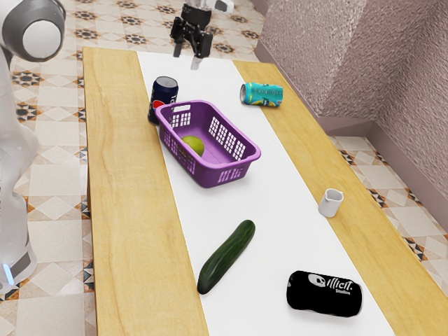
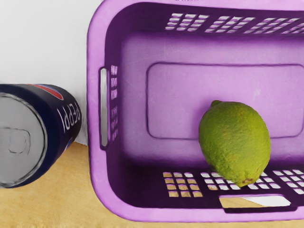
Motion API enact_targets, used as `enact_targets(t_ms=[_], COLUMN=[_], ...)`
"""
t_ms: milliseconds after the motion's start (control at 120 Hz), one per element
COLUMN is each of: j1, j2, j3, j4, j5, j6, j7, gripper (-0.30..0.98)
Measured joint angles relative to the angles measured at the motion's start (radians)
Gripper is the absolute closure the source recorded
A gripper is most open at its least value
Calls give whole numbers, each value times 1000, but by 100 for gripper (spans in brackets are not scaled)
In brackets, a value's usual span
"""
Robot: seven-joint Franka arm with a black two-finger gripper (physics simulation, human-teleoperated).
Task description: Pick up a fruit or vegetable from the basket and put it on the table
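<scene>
Lime (image 2: 235,142) inside basket (image 2: 95,118) — Pepsi (image 2: 38,135) outside

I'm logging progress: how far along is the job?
The cucumber lies on the table, though whether I placed it is unclear. Nothing is in hand: the jaws stand apart, empty. If the lime in the basket is the pick, grasping and placing it remain.

Glossy purple plastic basket (image 2: 97,180); smooth wood-grained table (image 1: 126,231); bumpy-skinned lime (image 2: 233,142).
</scene>
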Motion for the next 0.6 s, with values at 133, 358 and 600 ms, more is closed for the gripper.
enact_targets(t_ms=[133, 358, 600], j1=[-23, -192, -150], j2=[-15, -68, -159], j3=[-14, -11, -98], j4=[-3, -162, -300], j5=[84, 105, 164], j6=[78, 222, 303], j7=[-54, -130, -250], gripper=[0, 0, 0])
